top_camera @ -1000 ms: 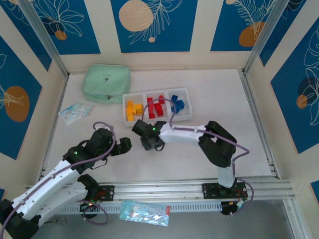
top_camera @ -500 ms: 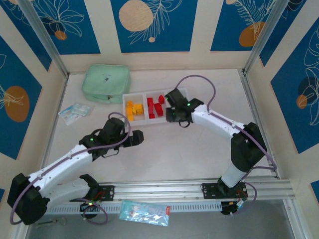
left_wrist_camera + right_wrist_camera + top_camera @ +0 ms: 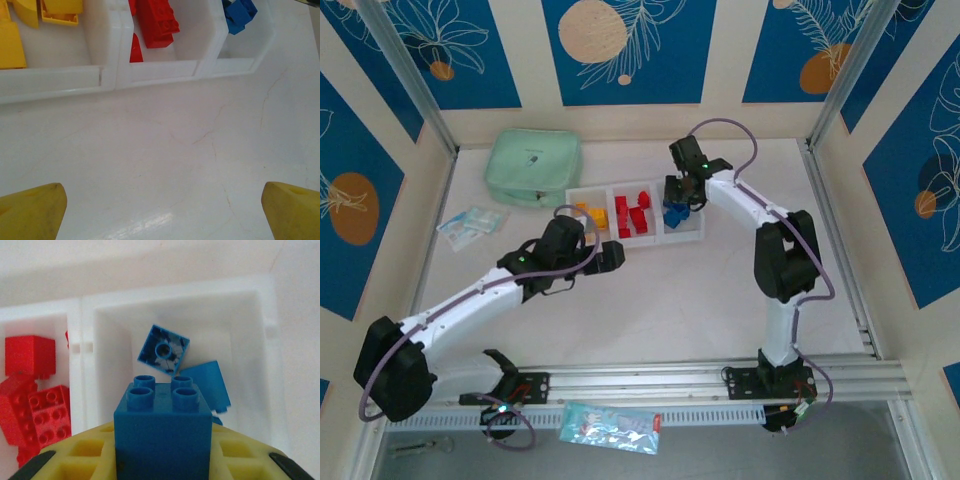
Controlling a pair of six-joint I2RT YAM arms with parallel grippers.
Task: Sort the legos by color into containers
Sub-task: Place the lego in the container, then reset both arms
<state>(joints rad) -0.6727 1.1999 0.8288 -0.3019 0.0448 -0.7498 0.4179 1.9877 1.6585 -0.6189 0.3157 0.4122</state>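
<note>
Right wrist: four-stud blue brick gripped by right pincer.

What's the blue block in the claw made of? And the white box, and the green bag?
The blue block looks like hard plastic: smooth, sharp-edged, with moulded round studs on top. The white box seems to be plastic too, slightly see-through with a soft shine. The green bag looks like soft fabric or vinyl; it is too small to tell which.

Glossy plastic legos, translucent-white plastic tray, smooth, slightly shiny tabletop w/ faint scratches, soft cloth pouch
</note>
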